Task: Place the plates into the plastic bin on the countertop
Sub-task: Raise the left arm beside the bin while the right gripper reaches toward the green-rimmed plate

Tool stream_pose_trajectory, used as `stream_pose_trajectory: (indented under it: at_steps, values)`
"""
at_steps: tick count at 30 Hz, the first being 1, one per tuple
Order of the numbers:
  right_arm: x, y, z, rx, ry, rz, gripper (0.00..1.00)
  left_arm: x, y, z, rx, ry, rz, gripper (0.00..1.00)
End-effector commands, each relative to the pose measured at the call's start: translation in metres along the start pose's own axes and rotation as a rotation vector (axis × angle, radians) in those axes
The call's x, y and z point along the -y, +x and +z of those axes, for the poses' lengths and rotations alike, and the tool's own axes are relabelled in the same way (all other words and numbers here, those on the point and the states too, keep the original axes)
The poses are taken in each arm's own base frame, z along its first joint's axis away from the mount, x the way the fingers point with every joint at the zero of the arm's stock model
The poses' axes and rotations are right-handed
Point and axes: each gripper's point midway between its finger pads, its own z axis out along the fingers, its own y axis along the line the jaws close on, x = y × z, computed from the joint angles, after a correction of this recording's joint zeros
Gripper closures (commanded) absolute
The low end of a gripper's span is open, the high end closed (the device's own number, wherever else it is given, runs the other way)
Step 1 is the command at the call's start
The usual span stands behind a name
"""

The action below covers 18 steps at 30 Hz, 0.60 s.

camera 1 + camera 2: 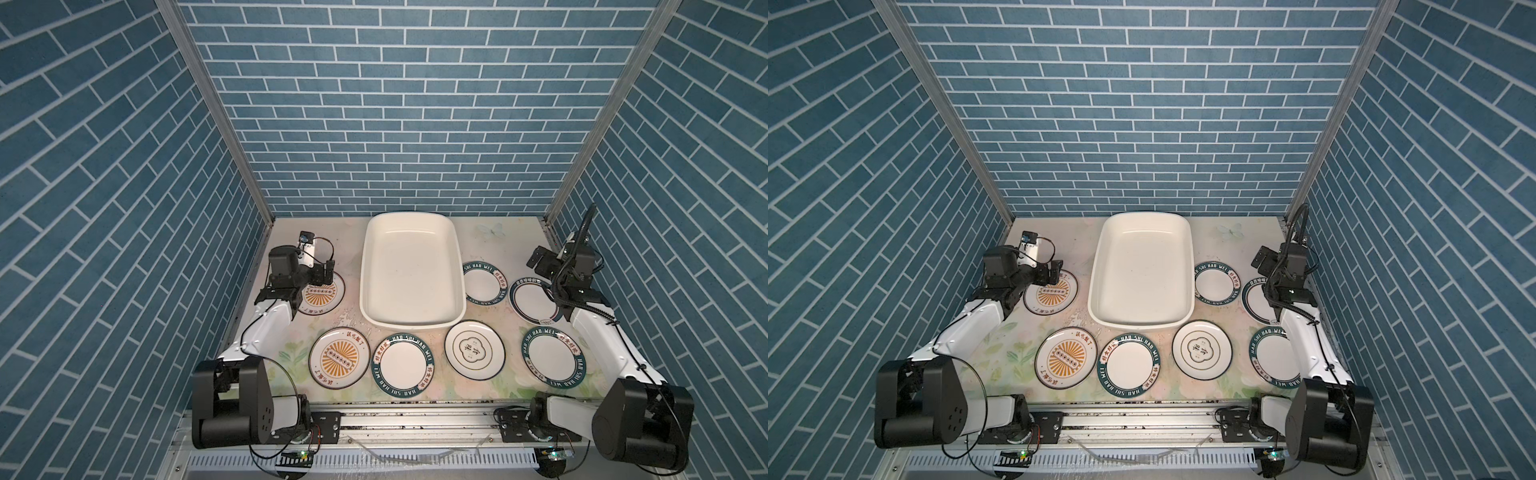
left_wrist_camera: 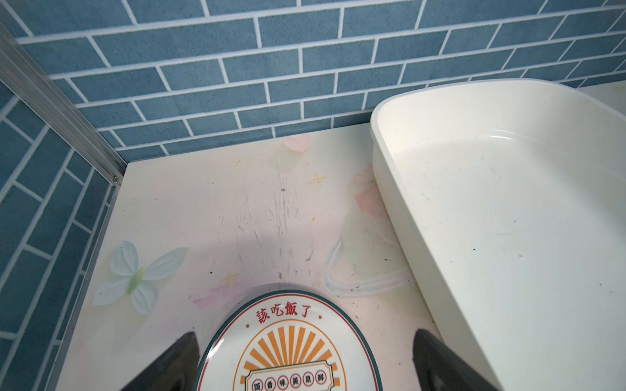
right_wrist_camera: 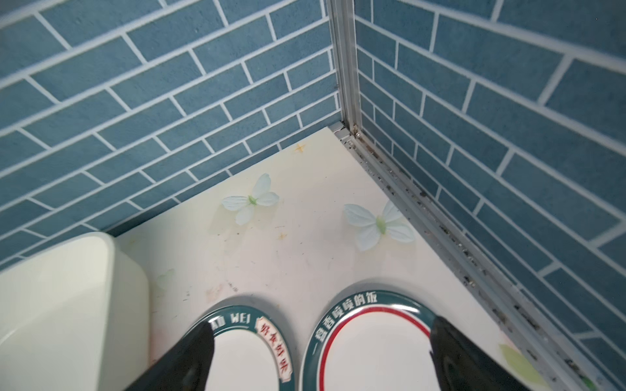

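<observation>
Several round white plates lie flat on the countertop [image 1: 505, 249] around the plastic bin [image 1: 411, 270], which is empty. My left gripper [image 1: 324, 275] is open over the back edge of an orange sunburst plate [image 2: 291, 352], left of the bin; its fingers hover well above the plate and hold nothing. My right gripper [image 1: 542, 264] hangs open at the back right. In the right wrist view its fingers [image 3: 189, 359] straddle the green-rimmed plate [image 3: 372, 352] with a red ring and part of a lettered plate [image 3: 244, 359].
Along the front lie a second sunburst plate [image 1: 339, 358], a green lettered plate [image 1: 404, 365], a quatrefoil plate [image 1: 474, 349] and another lettered plate [image 1: 552, 360]. Blue brick walls close three sides. An aluminium rail [image 1: 415, 419] runs along the front.
</observation>
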Motion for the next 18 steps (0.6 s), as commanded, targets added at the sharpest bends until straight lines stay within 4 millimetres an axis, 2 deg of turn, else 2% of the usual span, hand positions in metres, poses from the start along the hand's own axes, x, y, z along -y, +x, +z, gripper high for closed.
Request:
stream_pose_trajectory:
  at_steps: [1, 2, 6, 9, 12, 18]
  values:
    - [-0.011, 0.053, -0.025, -0.192, -0.103, 0.181, 0.01, 0.011, 0.018, -0.017, -0.162, 0.050, -0.017, 0.00]
    - [-0.018, 0.056, -0.032, -0.201, -0.149, 0.212, 0.01, 0.014, 0.013, -0.021, -0.168, 0.066, -0.015, 0.00]
    - [-0.019, 0.071, -0.051, -0.285, -0.158, 0.245, 0.06, 0.025, -0.006, -0.035, -0.206, 0.138, -0.010, 0.00]
    - [-0.014, 0.085, -0.059, -0.339, -0.135, 0.250, 0.09, 0.031, -0.016, -0.043, -0.244, 0.173, -0.011, 0.01]
    - [-0.019, 0.099, -0.064, -0.408, -0.162, 0.277, 0.15, 0.036, -0.024, -0.053, -0.262, 0.195, 0.004, 0.00]
    - [-0.036, 0.103, -0.077, -0.448, -0.255, 0.359, 0.18, 0.052, -0.041, -0.071, -0.274, 0.235, 0.046, 0.00]
